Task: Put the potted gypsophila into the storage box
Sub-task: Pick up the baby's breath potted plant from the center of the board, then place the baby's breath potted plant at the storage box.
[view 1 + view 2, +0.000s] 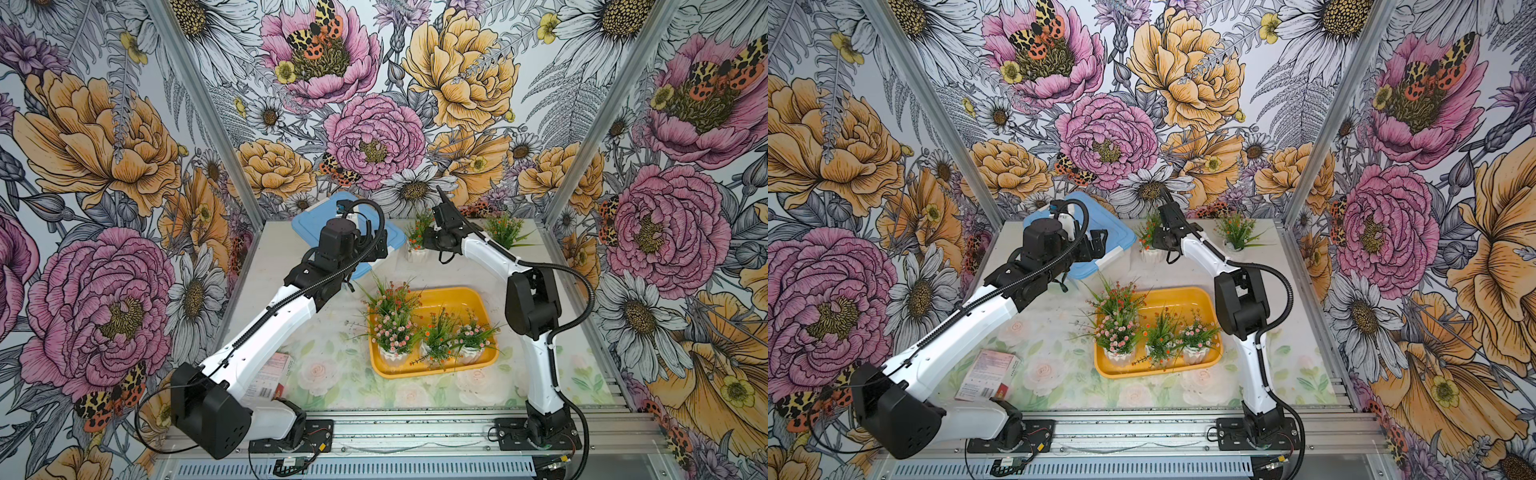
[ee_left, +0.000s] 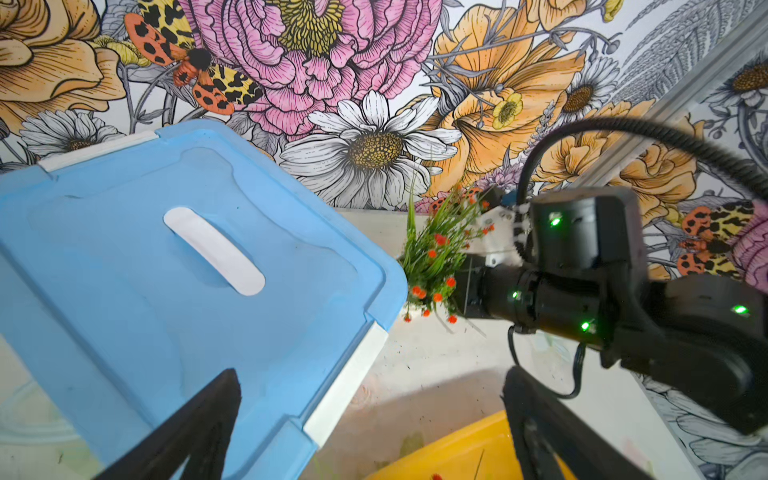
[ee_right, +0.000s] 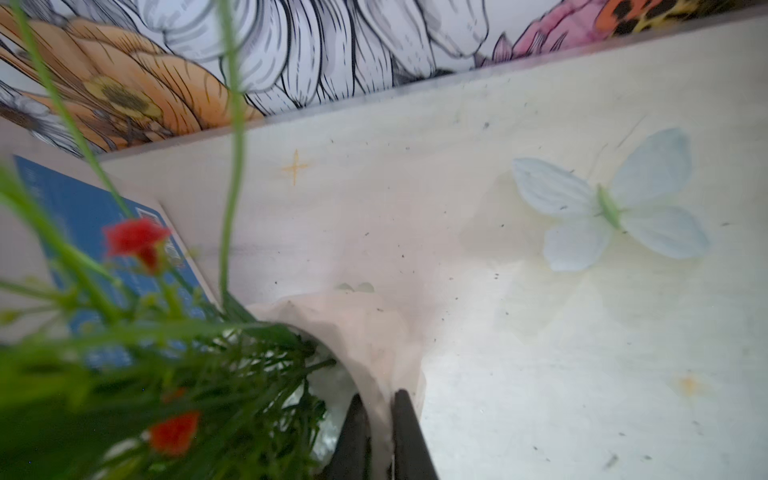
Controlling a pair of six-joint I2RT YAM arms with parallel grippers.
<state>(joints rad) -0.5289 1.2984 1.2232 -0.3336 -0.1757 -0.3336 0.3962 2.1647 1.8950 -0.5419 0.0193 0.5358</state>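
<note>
The yellow storage box [image 1: 453, 292] [image 1: 1183, 293] lies mid-table and holds several potted gypsophila, among them a pink one [image 1: 395, 332] and an orange one [image 1: 438, 334]. Another orange-flowered pot [image 1: 417, 239] [image 2: 436, 257] is up off the table at the back, and my right gripper [image 3: 379, 399] [image 1: 430, 243] is shut on its white rim [image 3: 374, 353], one finger inside and one outside. Farther right at the back stands one more pot [image 1: 505, 228] [image 1: 1235, 230]. My left gripper [image 2: 372, 374] [image 1: 376, 245] hangs open and empty over the corner of the blue-lidded box.
The blue-lidded box [image 1: 309, 220] [image 2: 166, 257] with a white handle fills the back left. A pink carton [image 1: 992, 372] lies front left under the left arm. A blue printed flat item [image 3: 83, 199] lies beside the held pot. The back wall is close behind it.
</note>
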